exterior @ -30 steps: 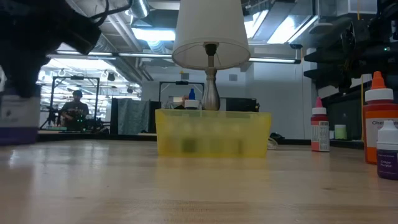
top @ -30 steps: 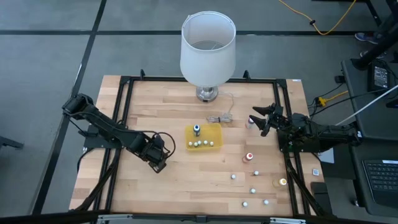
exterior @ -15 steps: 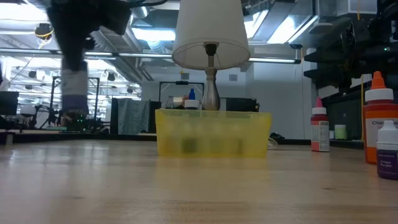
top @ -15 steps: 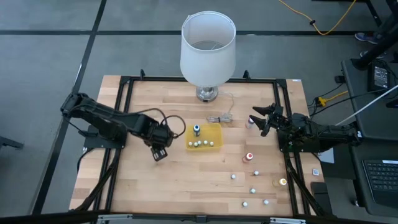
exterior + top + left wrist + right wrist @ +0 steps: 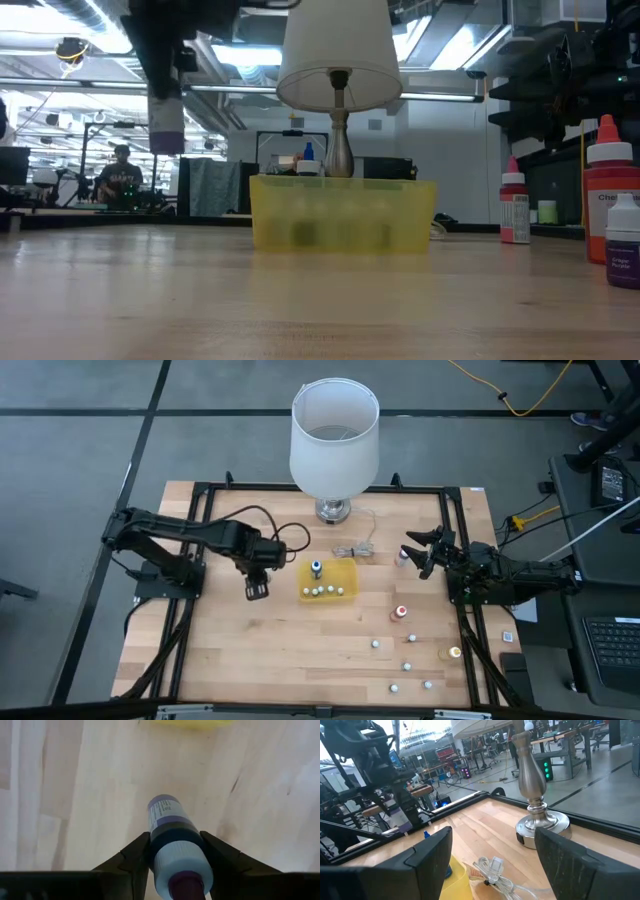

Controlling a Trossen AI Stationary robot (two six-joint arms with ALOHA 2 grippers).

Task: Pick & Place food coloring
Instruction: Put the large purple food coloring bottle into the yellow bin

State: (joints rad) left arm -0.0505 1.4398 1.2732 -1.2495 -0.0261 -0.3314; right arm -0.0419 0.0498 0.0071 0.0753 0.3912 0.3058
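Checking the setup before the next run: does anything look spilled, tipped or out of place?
Nothing spilled or tipped. The left gripper holds a bottle above the table, beside the yellow tray. Only oddities: a lamp and a loose cord behind the tray.

Left gripper (image 5: 172,851) fingers run off the left wrist frame's lower edge; the small pale food coloring bottle with purple label (image 5: 174,846) clamped between them loses its cap end there too. Label print too small to read. Translucent yellow plastic tray (image 5: 342,213): contents just a smear through its wall in the low view. Orange-capped bottle (image 5: 612,190) is cropped by the right edge there. Right gripper (image 5: 492,851) fingers cropped at the rear.
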